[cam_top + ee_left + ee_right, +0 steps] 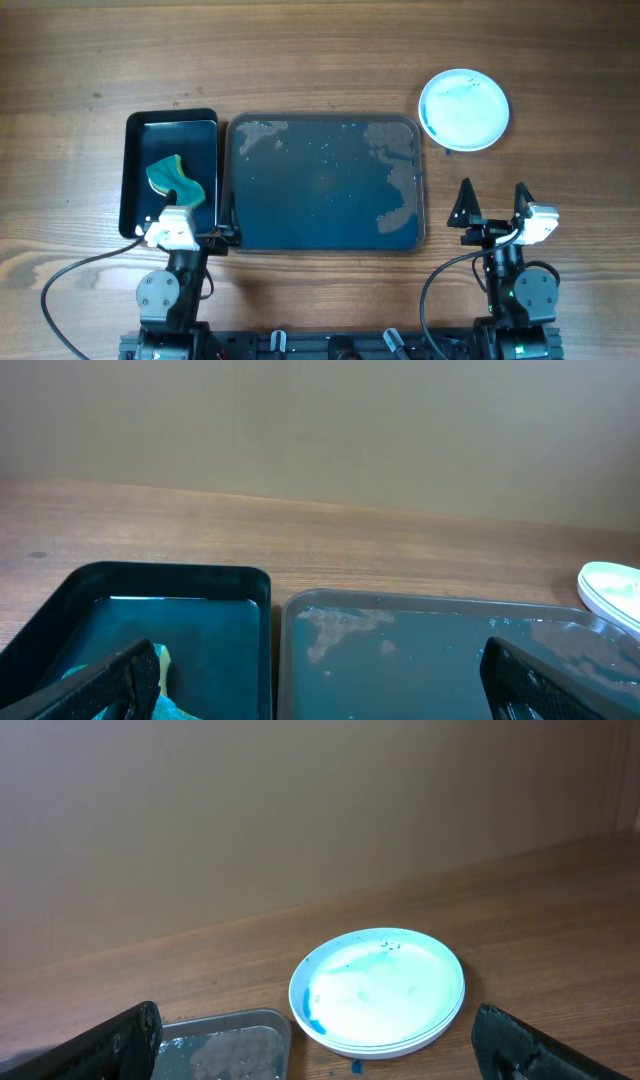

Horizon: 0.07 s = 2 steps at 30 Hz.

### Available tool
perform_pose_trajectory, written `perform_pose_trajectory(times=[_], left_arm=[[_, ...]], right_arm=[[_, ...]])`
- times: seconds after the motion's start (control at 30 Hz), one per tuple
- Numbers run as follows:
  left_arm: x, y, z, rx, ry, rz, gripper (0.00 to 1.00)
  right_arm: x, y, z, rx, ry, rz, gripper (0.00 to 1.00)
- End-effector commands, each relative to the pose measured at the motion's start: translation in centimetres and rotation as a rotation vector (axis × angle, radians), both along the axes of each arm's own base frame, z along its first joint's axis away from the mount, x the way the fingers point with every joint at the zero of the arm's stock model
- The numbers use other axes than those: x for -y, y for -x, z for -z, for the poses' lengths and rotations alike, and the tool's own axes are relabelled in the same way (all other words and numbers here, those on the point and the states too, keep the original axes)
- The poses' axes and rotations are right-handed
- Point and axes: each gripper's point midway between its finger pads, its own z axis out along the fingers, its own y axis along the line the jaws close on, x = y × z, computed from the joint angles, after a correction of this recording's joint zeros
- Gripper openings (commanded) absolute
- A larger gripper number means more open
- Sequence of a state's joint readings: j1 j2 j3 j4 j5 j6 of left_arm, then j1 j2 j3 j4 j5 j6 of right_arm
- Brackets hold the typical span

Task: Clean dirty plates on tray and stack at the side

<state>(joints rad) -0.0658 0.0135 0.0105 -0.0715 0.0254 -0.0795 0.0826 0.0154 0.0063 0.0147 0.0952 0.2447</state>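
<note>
The white plates (464,109) sit stacked on the table to the right of the tray, the top one faintly smeared with teal; the stack also shows in the right wrist view (378,991) and at the edge of the left wrist view (612,590). The large dark tray (322,184) holds no plates, only wet blue film and pale patches; it also shows in the left wrist view (420,660). My left gripper (185,232) is open and empty near the tray's front left corner. My right gripper (492,210) is open and empty, in front of the plate stack.
A smaller deep black tray (135,180) stands left of the large tray and holds a green sponge (173,177), also seen in the left wrist view (160,705). A small blue drip (354,1066) marks the wood by the stack. Both arm bases sit at the table's front edge.
</note>
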Motion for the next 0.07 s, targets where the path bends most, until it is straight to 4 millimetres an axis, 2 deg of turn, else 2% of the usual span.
perform_pose_trajectory(times=[0.0,0.03], left_arm=[[0.28,0.06,0.13,0.002,-0.019,0.016,1.0],[0.28,0.06,0.13,0.002,-0.019,0.016,1.0]], right_arm=[[0.08,0.07,-0.25,0.012,0.005,0.006,1.0],[0.08,0.07,-0.26,0.012,0.005,0.006,1.0]])
